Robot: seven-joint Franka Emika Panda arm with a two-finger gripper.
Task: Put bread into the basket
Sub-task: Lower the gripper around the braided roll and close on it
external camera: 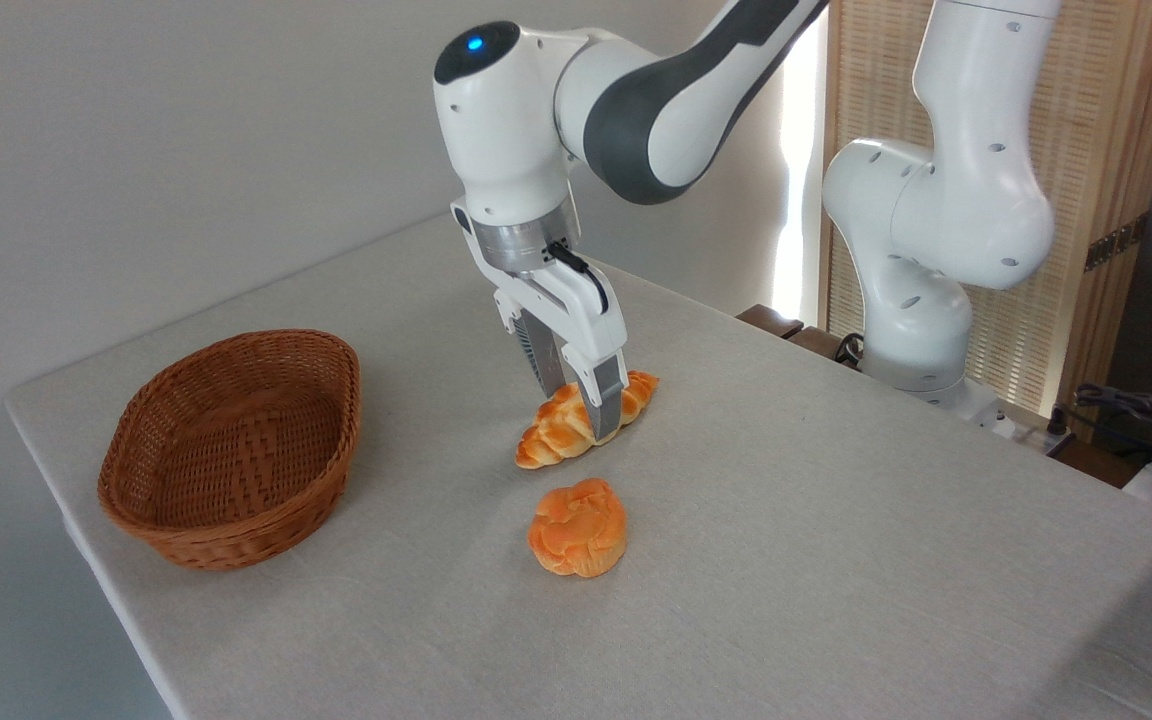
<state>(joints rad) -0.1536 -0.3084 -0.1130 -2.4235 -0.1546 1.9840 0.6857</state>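
The gripper point(584, 408) is down at the bread point(558, 432) in the middle of the frame; its jaws stand fully open, one finger point(609, 408) in front of the loaf and the other behind it; whether they press it I cannot tell; the bread lies on the table point(836, 560); the arm slants down from the upper right, wrist nearly vertical; the basket point(231, 462) sits at the left; a round bun point(578, 527) lies just below the bread.
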